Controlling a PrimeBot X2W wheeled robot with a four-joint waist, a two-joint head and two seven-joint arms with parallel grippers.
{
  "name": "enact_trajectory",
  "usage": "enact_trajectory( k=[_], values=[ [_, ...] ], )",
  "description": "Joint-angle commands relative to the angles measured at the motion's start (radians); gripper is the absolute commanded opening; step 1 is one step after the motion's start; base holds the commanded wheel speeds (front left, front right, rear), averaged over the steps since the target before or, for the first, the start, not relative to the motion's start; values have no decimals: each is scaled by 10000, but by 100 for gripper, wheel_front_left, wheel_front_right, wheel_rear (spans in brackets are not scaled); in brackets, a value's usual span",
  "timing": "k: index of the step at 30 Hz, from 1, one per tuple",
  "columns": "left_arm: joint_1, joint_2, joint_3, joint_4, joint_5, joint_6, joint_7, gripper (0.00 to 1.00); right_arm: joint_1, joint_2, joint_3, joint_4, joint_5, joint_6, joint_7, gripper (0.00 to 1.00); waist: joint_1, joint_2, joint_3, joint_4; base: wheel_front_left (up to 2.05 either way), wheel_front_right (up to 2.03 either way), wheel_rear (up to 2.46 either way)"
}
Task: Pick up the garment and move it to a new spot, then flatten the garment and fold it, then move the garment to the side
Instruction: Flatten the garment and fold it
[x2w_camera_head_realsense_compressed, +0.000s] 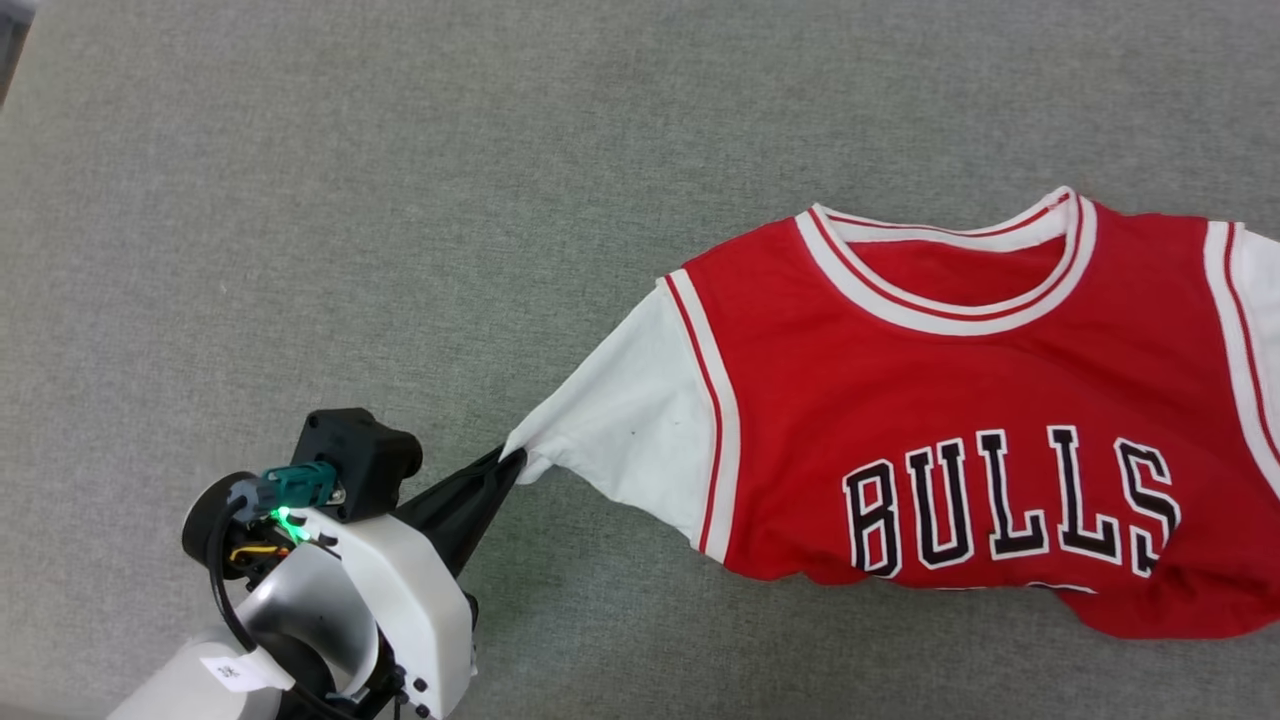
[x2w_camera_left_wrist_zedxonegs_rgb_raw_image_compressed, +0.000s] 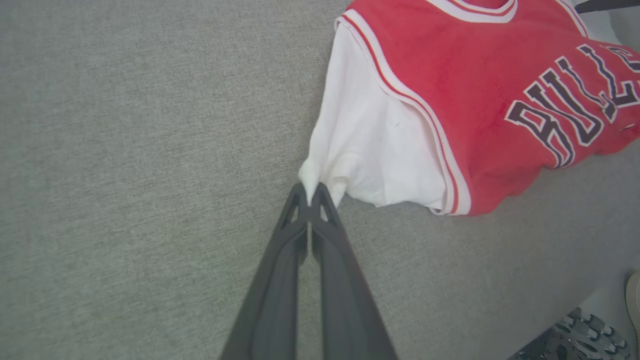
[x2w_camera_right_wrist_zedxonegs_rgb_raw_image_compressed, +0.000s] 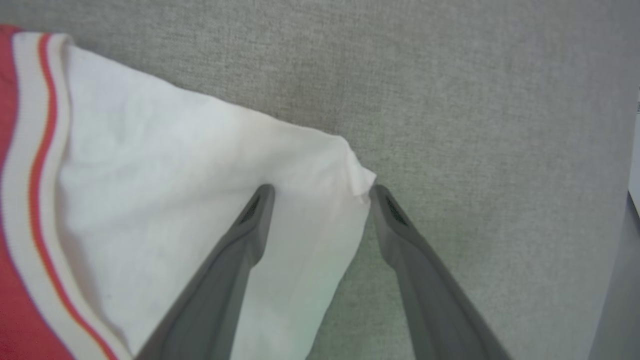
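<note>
Left gripper (x2w_camera_head_realsense_compressed: 512, 462) jaws pressed together, pinching cuff tip of the garment (x2w_camera_head_realsense_compressed: 900, 400) at its left sleeve (x2w_camera_head_realsense_compressed: 620, 420); sleeve drawn taut toward near-left, likely to spread it flat; right gripper (x2w_camera_right_wrist_zedxonegs_rgb_raw_image_compressed: 322, 192) jaws spread, straddling the other sleeve (x2w_camera_right_wrist_zedxonegs_rgb_raw_image_compressed: 175, 175) corner, not gripping; garment lies front-up at right of grey fabric surface (x2w_camera_head_realsense_compressed: 300, 200); pale floor strip (x2w_camera_left_wrist_zedxonegs_rgb_raw_image_compressed: 610, 300) beyond its edge.

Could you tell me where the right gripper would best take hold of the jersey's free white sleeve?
Probably the free sleeve's outer cuff corner, approached from the jersey's outer side. That corner sticks out from the flat cloth right by the open right gripper's fingertips, mirroring the left gripper's pinch.
</note>
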Motion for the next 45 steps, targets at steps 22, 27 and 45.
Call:
enact_trajectory(
  k=[22, 27, 45],
  values=[
    [111, 7, 269, 840, -275, -83, -555, 0, 257, 161, 638, 1156, 186, -7, -1612, 0, -1, 0, -871, -287, 0, 0, 0],
    [336, 152, 525, 736, -289, 102, -770, 0, 89, -10, 853, 975, 407, -7, -2568, 0, -1, 0, -1659, -627, 0, 0, 0],
    [471, 1492, 2743, -296, -89, 1084, -1739, 0, -511, -429, 1146, -1013, 1140, -12, -3895, 0, -1, 0, -3714, -1369, 0, 0, 0]
  ],
)
